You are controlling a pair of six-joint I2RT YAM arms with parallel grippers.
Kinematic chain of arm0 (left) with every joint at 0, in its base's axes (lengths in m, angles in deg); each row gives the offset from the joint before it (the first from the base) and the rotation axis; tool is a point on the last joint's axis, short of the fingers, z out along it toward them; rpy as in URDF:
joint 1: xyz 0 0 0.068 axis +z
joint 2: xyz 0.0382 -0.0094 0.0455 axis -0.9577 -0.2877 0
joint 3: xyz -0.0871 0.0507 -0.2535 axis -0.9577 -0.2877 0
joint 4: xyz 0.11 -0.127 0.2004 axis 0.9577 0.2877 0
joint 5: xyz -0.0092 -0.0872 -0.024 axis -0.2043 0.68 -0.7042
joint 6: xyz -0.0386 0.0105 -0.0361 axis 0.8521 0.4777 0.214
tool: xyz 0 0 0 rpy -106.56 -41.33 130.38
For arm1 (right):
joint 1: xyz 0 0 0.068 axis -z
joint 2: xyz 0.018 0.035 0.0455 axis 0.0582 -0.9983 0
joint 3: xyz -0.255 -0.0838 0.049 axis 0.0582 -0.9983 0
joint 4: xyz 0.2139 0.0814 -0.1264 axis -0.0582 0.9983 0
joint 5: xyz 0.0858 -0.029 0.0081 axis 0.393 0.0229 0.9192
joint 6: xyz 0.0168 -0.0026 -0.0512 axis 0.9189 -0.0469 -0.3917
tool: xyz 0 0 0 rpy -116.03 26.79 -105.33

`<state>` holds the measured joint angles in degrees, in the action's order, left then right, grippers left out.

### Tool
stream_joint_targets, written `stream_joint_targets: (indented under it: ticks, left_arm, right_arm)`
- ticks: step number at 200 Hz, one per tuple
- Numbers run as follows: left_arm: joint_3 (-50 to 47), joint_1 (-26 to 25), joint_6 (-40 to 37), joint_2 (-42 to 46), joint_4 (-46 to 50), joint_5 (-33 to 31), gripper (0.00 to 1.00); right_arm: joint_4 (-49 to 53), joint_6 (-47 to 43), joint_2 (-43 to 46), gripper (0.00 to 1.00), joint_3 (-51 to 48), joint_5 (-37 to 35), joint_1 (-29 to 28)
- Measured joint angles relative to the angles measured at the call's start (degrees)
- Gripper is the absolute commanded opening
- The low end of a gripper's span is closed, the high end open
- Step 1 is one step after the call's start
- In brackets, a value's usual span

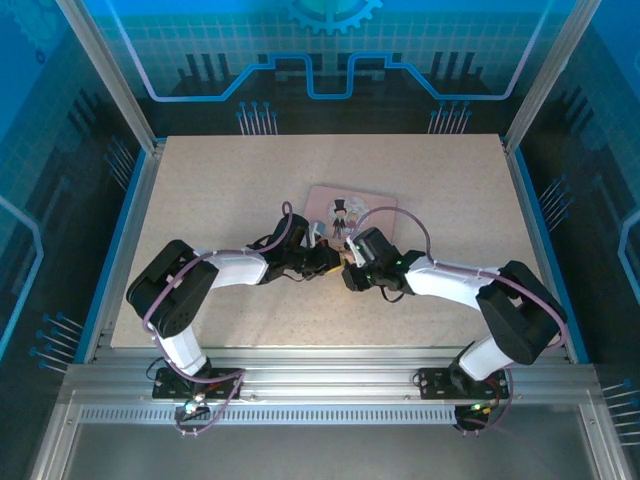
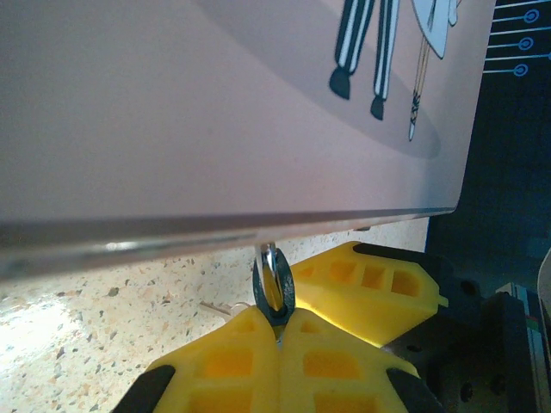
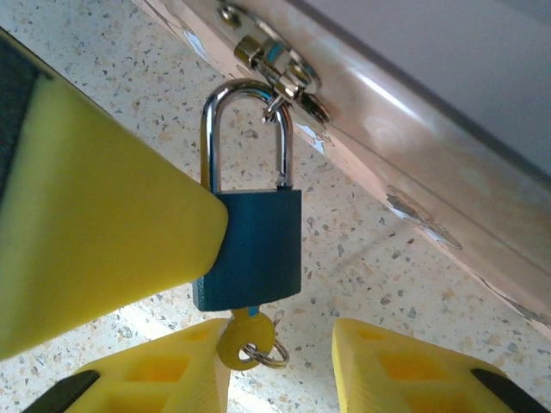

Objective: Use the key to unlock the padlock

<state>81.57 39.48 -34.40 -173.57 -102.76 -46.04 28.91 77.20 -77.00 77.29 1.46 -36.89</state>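
the padlock (image 3: 254, 249) hangs by its shackle from the hasp (image 3: 280, 73) on the near edge of the pink box (image 1: 350, 205), about mid-desk (image 1: 220, 200). the key (image 3: 244, 337), yellow-headed with a small ring, sits in the keyway at the lock's bottom. the left gripper (image 2: 277, 331) has its fingers pressed together, apparently nipping the padlock by one side edge, though the wrist view shows that edge-on and blurred. the right gripper (image 3: 280, 344) stands with jaws apart, the key head just beside one pad and not centred. closing from here could push the head sideways instead of gripping it. a turn could also twist the lock out of that thin edge pinch, or drag the box.
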Motion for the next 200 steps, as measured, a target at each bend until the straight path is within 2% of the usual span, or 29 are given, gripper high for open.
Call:
stream_joint_targets:
  ticks: [10,29,84,96,117,129,200]
  left_arm:
    - [0.00,0.00,0.02,0.00,-0.02,0.00,0.00]
    - [0.04,0.00,0.24,0.00,-0.07,0.00,0.00]
    - [0.09,0.37,0.22,0.00,0.02,-0.02,0.00]
    - [0.09,0.37,0.22,0.00,0.02,-0.02,0.09]
    - [0.09,0.48,0.26,0.04,0.09,-0.07,0.32]
    - [0.00,0.79,0.59,0.17,0.00,-0.07,0.38]
    - [-3.41,3.39,1.14,3.54,0.57,-1.40,0.40]
  right_arm:
    - [-0.02,0.02,-0.07,0.26,0.20,0.04,0.00]
    - [-0.02,-0.39,-0.09,0.00,0.50,0.35,-0.31]
    - [-0.26,-1.62,-0.09,0.00,0.52,1.42,-0.17]
    - [-0.26,-1.95,-0.13,0.00,0.52,1.57,-0.15]
    - [-0.63,-2.80,-0.46,0.00,0.52,2.16,-0.11]
    - [-0.66,-3.52,-0.92,0.00,0.52,2.47,-0.11]
    - [0.39,-6.93,-2.32,0.00,1.05,2.12,0.07]
